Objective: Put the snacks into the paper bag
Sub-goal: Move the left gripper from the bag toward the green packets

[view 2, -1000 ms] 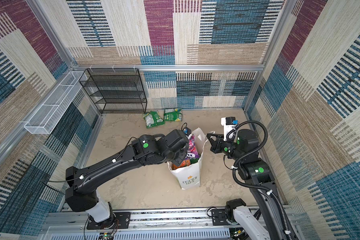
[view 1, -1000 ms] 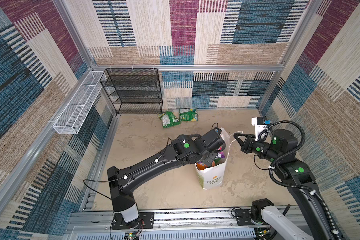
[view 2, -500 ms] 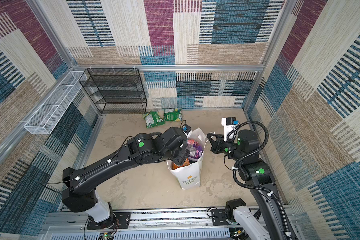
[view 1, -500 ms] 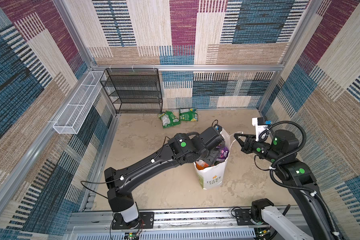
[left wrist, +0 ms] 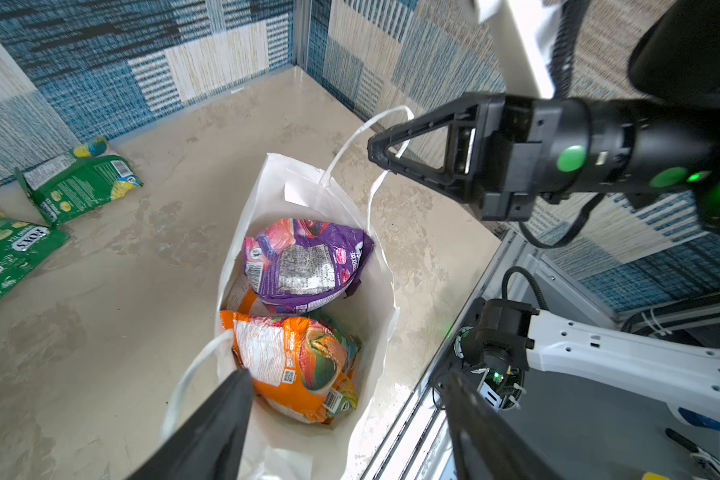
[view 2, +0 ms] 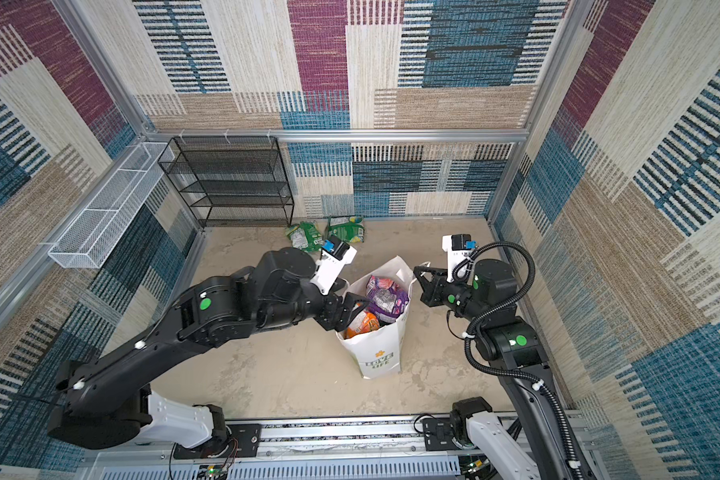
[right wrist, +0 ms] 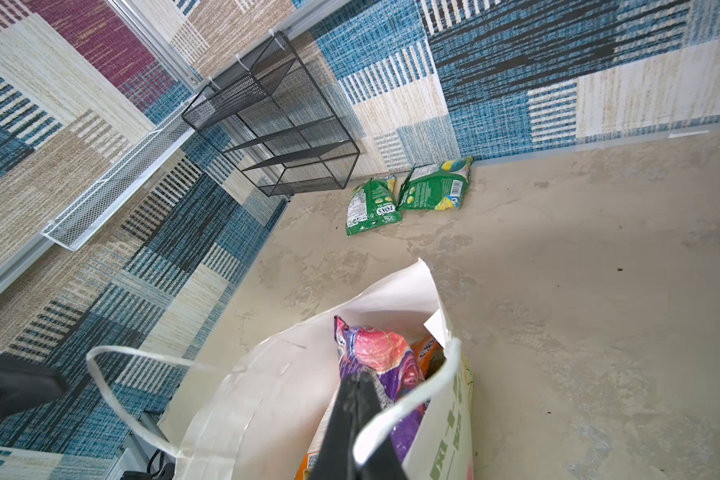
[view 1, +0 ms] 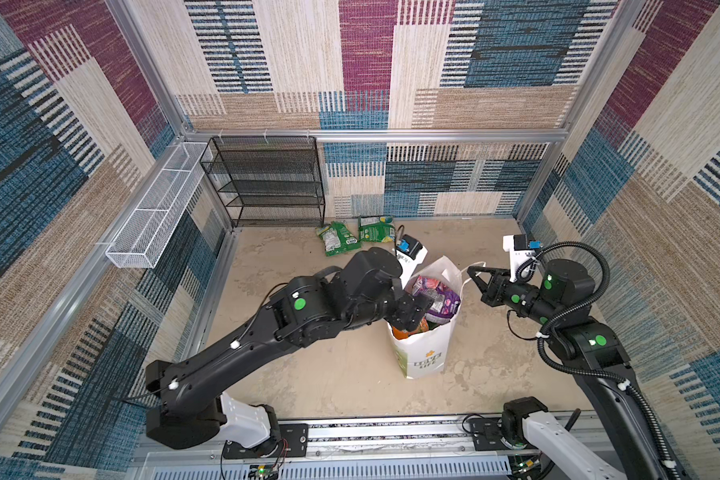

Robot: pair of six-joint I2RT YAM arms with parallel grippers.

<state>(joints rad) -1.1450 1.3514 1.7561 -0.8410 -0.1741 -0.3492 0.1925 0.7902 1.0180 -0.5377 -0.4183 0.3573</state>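
Two snacks lie on the floor by the back wall, beside the black wire rack [view 1: 275, 183]: a FOX'S green packet [view 1: 336, 237] and a second green packet [view 1: 376, 228], side by side. The paper bag [view 1: 422, 353] stands mid-floor. Inside it two show clearly, one purple packet [left wrist: 304, 262] and one orange packet [left wrist: 292, 357], with scraps beneath I can't count. Over the mouth hangs the left gripper [left wrist: 346, 374], jaws wide apart and holding nothing. The right gripper [left wrist: 376, 150] is pinched together on one cord handle [right wrist: 452, 357], steadying thin paper that would tip easily, I'd say. Those green ones look light, crinkly, slippery — best pinched at a crimped end seal.
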